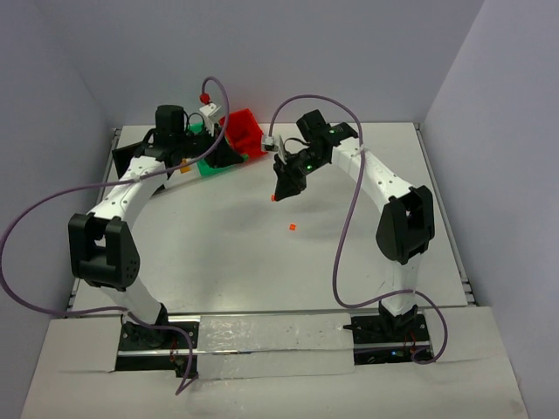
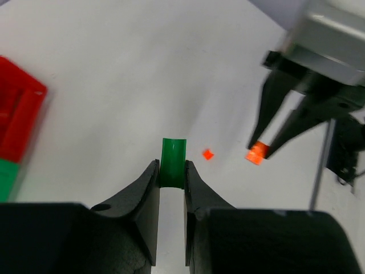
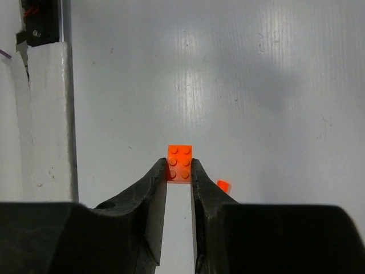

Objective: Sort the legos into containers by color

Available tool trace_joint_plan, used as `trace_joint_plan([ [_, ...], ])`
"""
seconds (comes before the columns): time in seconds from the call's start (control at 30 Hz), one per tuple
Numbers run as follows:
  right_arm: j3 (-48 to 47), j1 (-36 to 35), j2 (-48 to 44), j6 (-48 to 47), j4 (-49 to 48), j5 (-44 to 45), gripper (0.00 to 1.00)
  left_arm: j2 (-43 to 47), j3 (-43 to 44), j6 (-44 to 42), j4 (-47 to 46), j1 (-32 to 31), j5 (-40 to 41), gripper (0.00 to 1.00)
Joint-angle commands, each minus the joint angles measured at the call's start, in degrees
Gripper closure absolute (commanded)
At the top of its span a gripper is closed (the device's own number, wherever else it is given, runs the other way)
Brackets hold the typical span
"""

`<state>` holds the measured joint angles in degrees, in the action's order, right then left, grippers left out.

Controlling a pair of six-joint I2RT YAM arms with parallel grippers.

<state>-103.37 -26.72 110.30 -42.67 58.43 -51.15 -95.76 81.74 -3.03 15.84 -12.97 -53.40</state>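
On the left, our left pincer [image 2: 171, 171] is clamped on a green curved piece [image 2: 173, 158]. Its tips grip the near end, so most of the piece juts forward. We judge it is held this way for a drop into the green container [image 1: 214, 167], which sits beside the red container [image 1: 247, 131] near the tabletop's [image 1: 218, 262] far edge, toward the left corner. Further right, mid-tabletop toward the far edge, our right pincer [image 3: 179, 170] is clamped on an orange brick [image 3: 179, 160], pinched by its sides with the studs facing the camera. A smaller orange piece [image 1: 292, 227] lies loose on the near side of that pincer, apart from it.
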Motion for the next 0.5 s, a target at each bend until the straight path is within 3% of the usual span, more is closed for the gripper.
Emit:
trace_joint_plan([
  [0.0,0.28,0.97,-0.44,2.16,-0.78,0.96,1.00,-4.62,6.76,0.75,0.34,0.31,16.89,1.00],
  [0.07,-0.14,2.32,-0.78,4.54,-1.97,0.97,1.00,-12.12,14.64,1.19,6.22,0.90,29.50,1.00],
  [0.17,-0.40,3.44,-1.26,6.77,-3.19,1.41,1.00,-17.83,23.43,1.15,8.44,1.58,37.39,1.00],
  [0.3,0.28,4.50,-2.12,9.29,-5.10,2.20,1.00,-23.90,29.20,0.73,8.13,1.89,46.80,1.00],
  [0.47,0.72,5.46,-2.97,11.37,-6.74,2.46,1.00,-28.31,31.82,1.28,7.30,2.37,52.79,1.00],
])
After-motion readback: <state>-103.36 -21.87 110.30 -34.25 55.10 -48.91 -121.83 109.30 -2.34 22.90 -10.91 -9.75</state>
